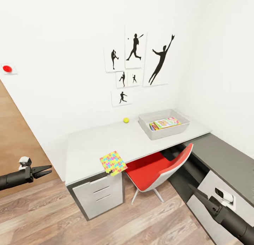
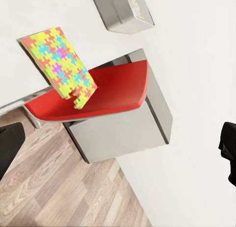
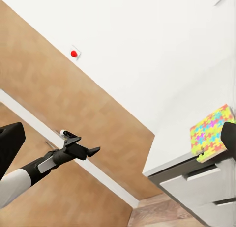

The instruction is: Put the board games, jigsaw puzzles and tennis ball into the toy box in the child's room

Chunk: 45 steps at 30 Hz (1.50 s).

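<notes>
Progress: the toy box [image 1: 148,130] at the far right of the table [image 1: 88,142] already holds flat printed game boxes [image 1: 167,122], by the look of them; you cannot count them from here, so judge the job part done.
Puzzle: one jigsaw puzzle [image 1: 113,162] lies on the near edge of the table, a corner hanging over the edge just above the white drawers. It is well apart from the toy box. You see a single square; whether a second lies under it cannot be told.
Ball: the tennis ball [image 1: 126,120] sits at the far edge of the table by the wall, near the left side of the toy box but not in it.
Left hand: your left gripper [image 1: 46,170] hangs low at the left, over the wood floor [image 1: 53,216], well apart from the table. Its fingers are wide apart, with nothing between them.
Right hand: your right gripper [image 1: 197,192] is low at the right, in front of the dark-topped side cabinet [image 1: 225,160], its fingers wide open and holding nothing.
Left to do: the puzzle and the ball are yet to go into the box. The bed is out of sight, so you cannot tell from here whether any game box is left there.
Next: the puzzle is the nearer item, and its overhanging corner should give you an edge to pinch.
</notes>
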Available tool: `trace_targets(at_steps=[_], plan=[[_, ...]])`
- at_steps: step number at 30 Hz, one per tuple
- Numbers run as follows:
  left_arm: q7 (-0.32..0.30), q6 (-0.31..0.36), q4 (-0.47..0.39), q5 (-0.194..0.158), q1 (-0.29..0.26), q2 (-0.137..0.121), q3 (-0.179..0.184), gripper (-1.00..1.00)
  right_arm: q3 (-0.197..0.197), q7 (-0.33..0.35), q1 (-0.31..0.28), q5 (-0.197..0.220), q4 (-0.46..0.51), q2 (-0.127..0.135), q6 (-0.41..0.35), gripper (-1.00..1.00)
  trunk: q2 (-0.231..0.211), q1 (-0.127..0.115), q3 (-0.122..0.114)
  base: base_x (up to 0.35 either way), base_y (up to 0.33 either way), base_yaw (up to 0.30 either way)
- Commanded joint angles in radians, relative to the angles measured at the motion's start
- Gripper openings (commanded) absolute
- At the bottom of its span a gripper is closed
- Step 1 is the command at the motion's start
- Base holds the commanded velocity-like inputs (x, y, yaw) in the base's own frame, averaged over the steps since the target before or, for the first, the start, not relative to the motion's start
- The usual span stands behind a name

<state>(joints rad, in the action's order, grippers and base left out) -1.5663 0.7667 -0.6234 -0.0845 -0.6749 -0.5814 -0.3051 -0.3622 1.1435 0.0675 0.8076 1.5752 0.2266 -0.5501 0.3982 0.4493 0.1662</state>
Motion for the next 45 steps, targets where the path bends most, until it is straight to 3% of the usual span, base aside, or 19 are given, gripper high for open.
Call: trace_targets(at_steps=[1, 25, 45], plan=[[-0.005, 0.011, 0.000, 0.002, -0.001, 0.000, 0.000, 1.00, 0.000, -0.001, 0.000, 0.007, 0.000, 0.000, -0.008, 1.00, 0.002, 0.001, 0.000, 0.000, -0.280, 0.000], [-0.005, 0.011, 0.000, 0.002, -0.001, 0.000, 0.000, 1.00, 0.000, -0.001, 0.000, 0.007, 0.000, 0.001, -0.006, 1.00, 0.002, 0.001, -0.039, 0.098, -0.220, 0.005], [-0.005, 0.011, -0.001, 0.002, -0.001, 0.003, 0.000, 1.00, 0.003, -0.005, 0.000, 0.007, 0.000, 0.001, -0.008, 1.00, 0.002, 0.001, -0.042, 0.101, -0.139, 0.004]])
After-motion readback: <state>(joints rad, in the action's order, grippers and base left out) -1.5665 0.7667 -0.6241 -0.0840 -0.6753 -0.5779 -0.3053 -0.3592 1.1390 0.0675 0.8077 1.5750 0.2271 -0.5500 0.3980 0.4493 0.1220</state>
